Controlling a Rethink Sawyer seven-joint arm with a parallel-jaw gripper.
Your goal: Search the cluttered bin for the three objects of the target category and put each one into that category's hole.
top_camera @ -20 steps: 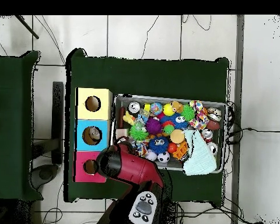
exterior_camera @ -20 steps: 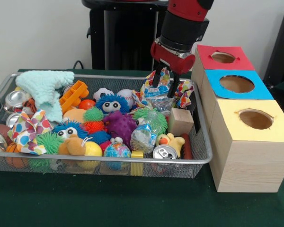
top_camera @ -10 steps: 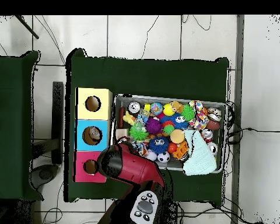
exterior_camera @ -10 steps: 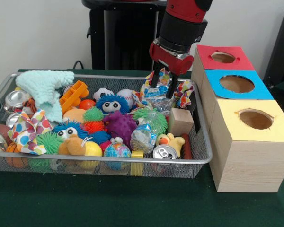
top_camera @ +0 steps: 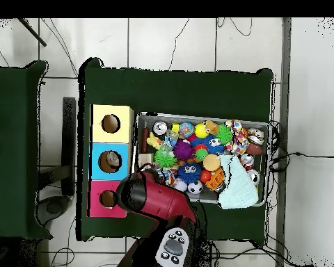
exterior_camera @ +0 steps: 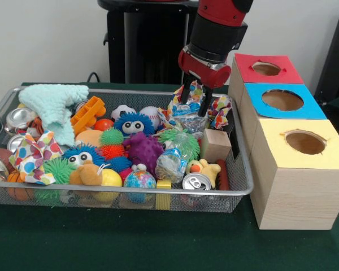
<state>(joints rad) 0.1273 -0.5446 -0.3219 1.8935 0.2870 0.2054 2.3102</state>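
Observation:
The wire mesh bin is full of toys. My gripper hangs over its far right corner, next to the boxes. Its fingers are closed on a clear plastic film bundle, held just above the clutter in front of a polka-dot cloth. A second film bundle lies near the front by a can. I see no third bundle. The round hole in the red-topped box is to the right of the gripper in the front view. In the overhead view the arm hides the gripper, beside the red box.
Blue-topped and yellow-topped boxes stand in a row in front of the red one. A wooden block, spiky balls, fuzzy blue toys, a mint knitted cloth and cans at the left fill the bin.
The gripper has stayed at the same height with the film bundle between its fingers. The other things in the bin have not moved.

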